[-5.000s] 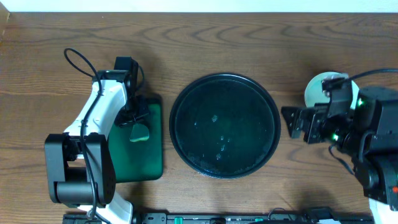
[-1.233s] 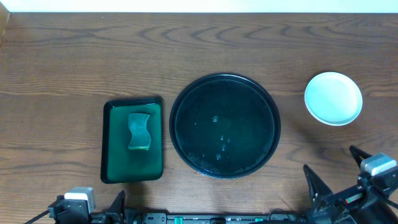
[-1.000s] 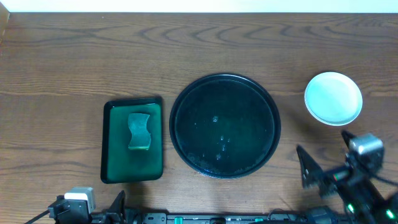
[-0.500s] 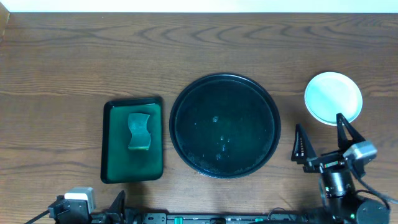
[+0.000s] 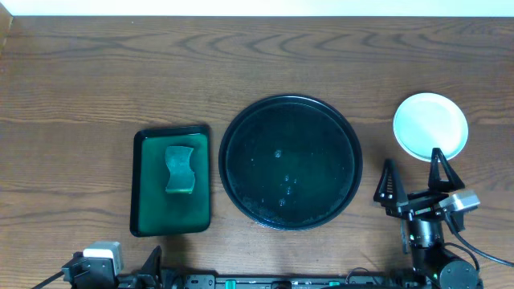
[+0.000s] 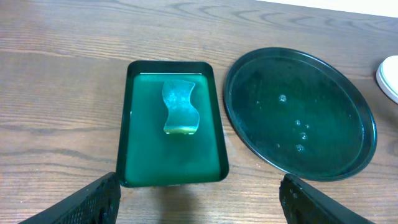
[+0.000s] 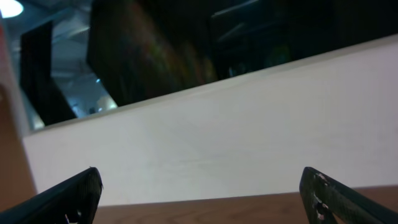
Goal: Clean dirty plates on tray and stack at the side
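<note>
left arm [image 5: 96,269]: cut by the overhead's bottom edge; only a grey block, a cable and part of the dark gripper show.
left gripper [image 6: 200,200]: just two dark fingertips [image 6: 87,202], spread wide, rise from the wrist view's lower edge.
right gripper [image 7: 200,196]: only its tips show, in the wrist view's bottom corners, wide apart.
white plate [image 6: 390,78]: sliced by the left wrist view's right edge; overhead, a right finger [image 5: 439,160] covers a bit of its lower rim.
specks [image 5: 283,193] on the round tray [image 5: 241,128]: too small to identify.
dark band [image 7: 186,43]: blurred.

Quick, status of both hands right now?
Left hand: open, holding nothing.
Right hand: open, holding nothing.
</note>
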Robot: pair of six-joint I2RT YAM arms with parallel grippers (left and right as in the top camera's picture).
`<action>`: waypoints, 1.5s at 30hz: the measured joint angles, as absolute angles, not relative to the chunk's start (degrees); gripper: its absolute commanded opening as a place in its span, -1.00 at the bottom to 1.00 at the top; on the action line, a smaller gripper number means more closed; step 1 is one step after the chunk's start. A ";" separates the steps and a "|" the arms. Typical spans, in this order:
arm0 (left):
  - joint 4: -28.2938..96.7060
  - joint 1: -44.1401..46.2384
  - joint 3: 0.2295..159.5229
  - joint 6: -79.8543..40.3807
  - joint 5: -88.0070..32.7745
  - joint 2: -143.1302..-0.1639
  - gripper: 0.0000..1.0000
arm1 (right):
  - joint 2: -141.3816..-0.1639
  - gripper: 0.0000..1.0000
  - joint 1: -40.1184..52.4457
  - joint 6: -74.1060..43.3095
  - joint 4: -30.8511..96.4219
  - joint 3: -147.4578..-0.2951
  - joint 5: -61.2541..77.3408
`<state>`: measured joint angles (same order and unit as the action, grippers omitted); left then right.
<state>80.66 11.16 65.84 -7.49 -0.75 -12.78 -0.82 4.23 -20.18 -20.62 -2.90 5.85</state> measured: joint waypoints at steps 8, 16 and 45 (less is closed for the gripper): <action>80.68 11.16 65.84 -7.49 -0.75 -12.78 0.64 | -0.75 0.99 4.23 -23.49 -20.93 -0.43 0.64; 80.68 11.16 65.84 -7.49 -0.75 -12.78 0.64 | -0.69 0.98 4.23 -23.97 -4.95 -0.38 0.19; 80.68 11.16 65.84 -7.49 -0.75 -12.78 0.64 | -0.69 0.98 5.98 -18.61 3.95 -0.38 1.72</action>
